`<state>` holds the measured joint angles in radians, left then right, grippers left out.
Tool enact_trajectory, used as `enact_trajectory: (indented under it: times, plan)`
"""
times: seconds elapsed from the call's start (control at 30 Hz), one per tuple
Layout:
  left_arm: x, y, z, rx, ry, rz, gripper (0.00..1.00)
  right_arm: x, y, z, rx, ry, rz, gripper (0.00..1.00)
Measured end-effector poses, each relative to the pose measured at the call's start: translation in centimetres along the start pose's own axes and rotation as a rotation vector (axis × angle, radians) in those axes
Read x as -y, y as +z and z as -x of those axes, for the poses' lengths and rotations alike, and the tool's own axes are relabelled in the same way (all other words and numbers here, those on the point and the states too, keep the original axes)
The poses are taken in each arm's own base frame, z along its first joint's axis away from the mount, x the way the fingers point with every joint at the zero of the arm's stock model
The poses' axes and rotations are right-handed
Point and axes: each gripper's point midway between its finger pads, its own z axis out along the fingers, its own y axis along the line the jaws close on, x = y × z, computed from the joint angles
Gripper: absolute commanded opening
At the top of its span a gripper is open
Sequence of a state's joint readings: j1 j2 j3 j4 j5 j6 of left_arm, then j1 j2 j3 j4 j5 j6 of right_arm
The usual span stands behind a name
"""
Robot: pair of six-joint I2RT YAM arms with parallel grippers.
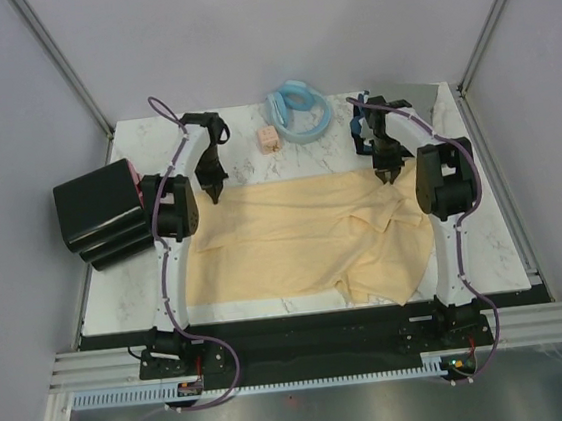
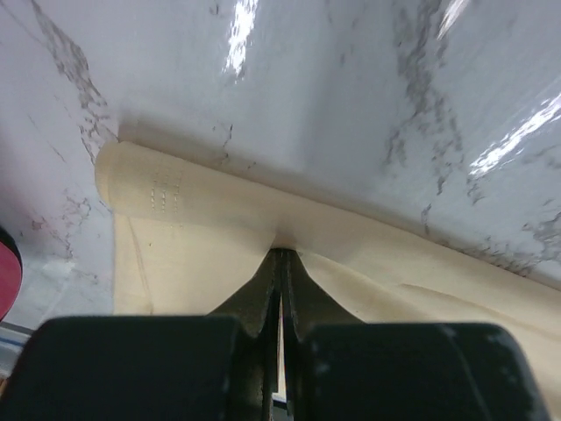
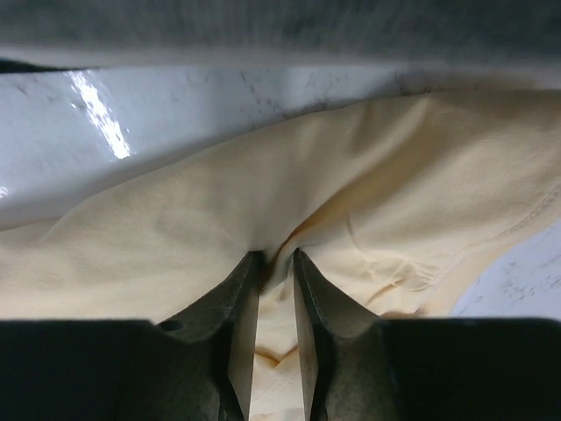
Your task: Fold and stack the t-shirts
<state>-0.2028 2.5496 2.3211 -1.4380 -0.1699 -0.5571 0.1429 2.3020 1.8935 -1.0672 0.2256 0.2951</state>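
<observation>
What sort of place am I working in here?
Probably a lab robot cell rather than a home or shop: a marble-look table boxed in by plain grey walls on bare metal framing, with aluminium rails along the near edge.

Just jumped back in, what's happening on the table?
Both arms are working the pale yellow t-shirt, which lies spread on the table, rumpled on its right side. The left gripper is pinched shut on its far edge, and the right gripper has cloth bunched between its fingers at the far right. No neat fold yet.
</observation>
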Motion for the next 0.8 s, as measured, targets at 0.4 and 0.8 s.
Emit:
enact_trajectory:
  times: [0.4, 0.8]
  plan:
    - [0.7, -0.1, 1.3, 0.021, -0.047, -0.074, 0.07, -0.1, -0.1, 1.1, 0.048, 0.024, 0.038, 0.43]
    - [-0.2, -8.0, 0.6, 0.159, -0.065, -0.222, 0.21, -0.1, -7.5, 1.0, 0.22, 0.06, 0.176, 0.53]
